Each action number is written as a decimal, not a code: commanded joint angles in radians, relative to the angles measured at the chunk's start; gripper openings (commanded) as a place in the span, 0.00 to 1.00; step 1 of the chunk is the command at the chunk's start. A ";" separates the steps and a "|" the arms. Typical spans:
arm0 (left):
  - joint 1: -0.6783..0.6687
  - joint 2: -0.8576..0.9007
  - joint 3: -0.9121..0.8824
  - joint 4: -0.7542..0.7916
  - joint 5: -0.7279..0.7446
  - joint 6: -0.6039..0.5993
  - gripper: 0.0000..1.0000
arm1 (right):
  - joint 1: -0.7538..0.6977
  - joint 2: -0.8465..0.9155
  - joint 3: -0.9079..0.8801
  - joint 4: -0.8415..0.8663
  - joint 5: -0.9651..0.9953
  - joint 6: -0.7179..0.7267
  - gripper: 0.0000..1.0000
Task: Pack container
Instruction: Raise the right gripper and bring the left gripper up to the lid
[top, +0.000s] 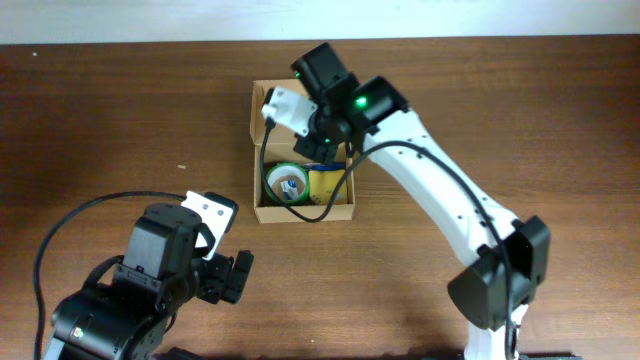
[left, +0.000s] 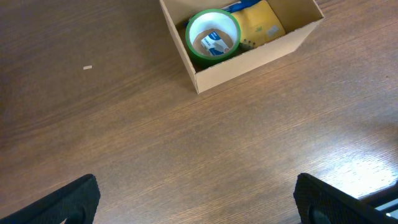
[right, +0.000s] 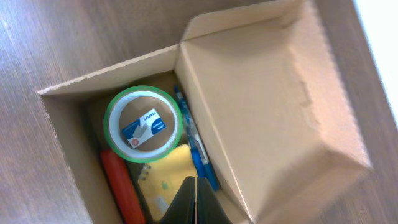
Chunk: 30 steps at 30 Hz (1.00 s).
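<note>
Dark brown wood surface (top: 120, 120) is carrying everything you are working with, and only a strip of white wall beyond it is showing.

Your right arm (top: 440, 190) is reaching across it so that its wrist is hanging directly over the cardboard box (top: 300, 213), which is sitting toward the far middle of the surface. The lid flap (right: 273, 106) is standing open to one side, leaving the opening free for loading.

The right gripper (right: 195, 186) is hovering clenched above the contents, with nothing showing between its fingers. The left gripper (left: 199, 205) is waiting spread wide and empty, well apart from the box, probably to keep out of the way.

Inside, a green tape roll (right: 111, 127) is lying flat. Beside it, a yellow pad (right: 168, 171), blue pens (right: 199, 155) and a red marker (right: 121, 186) are sharing the floor. A small blue-and-white packet (right: 144, 124) is nesting in the roll's hole.
</note>
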 joint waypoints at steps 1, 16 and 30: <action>0.003 -0.003 0.016 0.002 0.008 0.019 1.00 | -0.048 -0.007 0.014 -0.010 0.000 0.119 0.04; 0.003 -0.003 0.016 -0.034 0.007 0.019 0.99 | -0.411 0.006 0.013 -0.088 -0.322 0.290 0.04; 0.003 -0.003 0.016 0.137 0.095 0.018 1.00 | -0.443 0.014 0.013 -0.156 -0.321 0.289 0.04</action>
